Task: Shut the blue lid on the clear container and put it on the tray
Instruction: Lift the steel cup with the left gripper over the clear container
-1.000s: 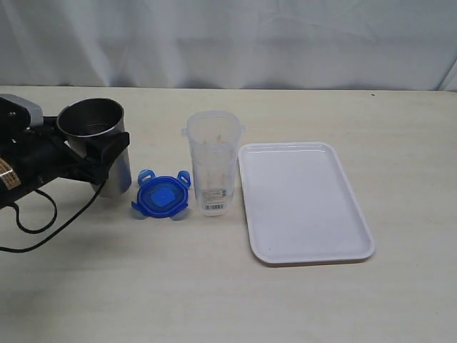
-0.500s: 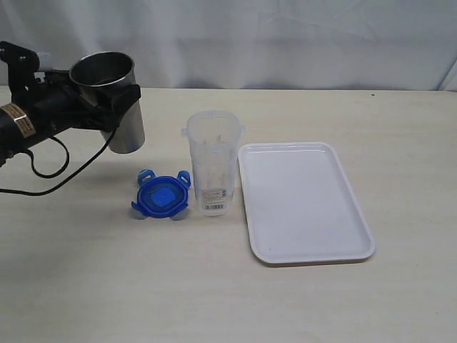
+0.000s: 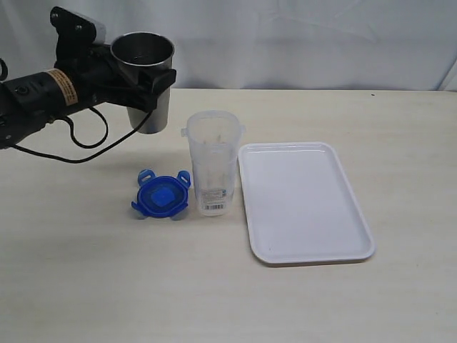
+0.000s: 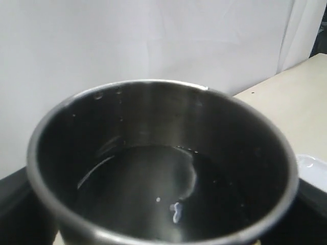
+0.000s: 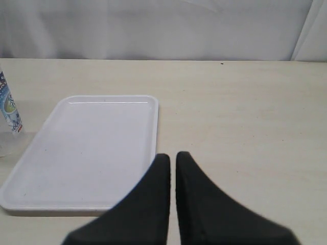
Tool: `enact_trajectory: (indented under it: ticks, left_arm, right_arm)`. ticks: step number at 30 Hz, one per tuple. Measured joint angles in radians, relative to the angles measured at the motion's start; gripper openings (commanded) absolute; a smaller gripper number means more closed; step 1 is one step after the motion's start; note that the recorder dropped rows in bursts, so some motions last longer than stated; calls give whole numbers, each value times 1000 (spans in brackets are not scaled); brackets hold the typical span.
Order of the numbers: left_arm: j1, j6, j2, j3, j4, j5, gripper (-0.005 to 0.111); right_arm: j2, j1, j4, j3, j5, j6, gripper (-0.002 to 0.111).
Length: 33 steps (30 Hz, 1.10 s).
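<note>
The blue lid (image 3: 161,198) lies flat on the table, just left of the clear container (image 3: 213,161), which stands upright and uncovered. To the container's right rests the white tray (image 3: 303,204), with nothing on it. My left gripper (image 3: 151,84) is shut on a grey steel cup (image 3: 161,114), held upright in the air behind and to the left of the container. That cup (image 4: 163,168) fills the left wrist view, and its inside glints as if wet. My right gripper (image 5: 172,155) is shut on nothing, near the tray's (image 5: 87,148) corner; the container's (image 5: 9,109) labelled side shows at the frame edge.
A white curtain (image 3: 285,43) hangs behind the table's far edge. The left arm's black cable (image 3: 86,146) hangs in a loop under the arm, above and to the left of the lid. Bare tabletop (image 3: 214,300) extends in front of the objects.
My left gripper has lifted the steel cup from the table at the left and carried it up, back and to the right. Lid, container and tray have not moved.
</note>
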Motion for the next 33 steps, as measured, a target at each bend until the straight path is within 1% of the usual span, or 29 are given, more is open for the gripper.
enact_trajectory:
  ticks: [10,16,21,28,33]
  left_arm:
    - [-48,0,0,-27,2,9,0]
    - [-54,3,0,-27,5,9,0]
    - [-54,55,0,-27,5,9,0]
    - [-56,63,0,-27,5,-6,0]
    - [-80,59,0,-27,5,-23,0]
  right_arm:
    - [0,0,0,0,0,0,5]
    - [0,0,0,0,0,0,5]
    - [0,0,0,0,0,0,5]
    - [0,0,0,0,0,0,5]
    - [0,0,0,0,0,0,5]
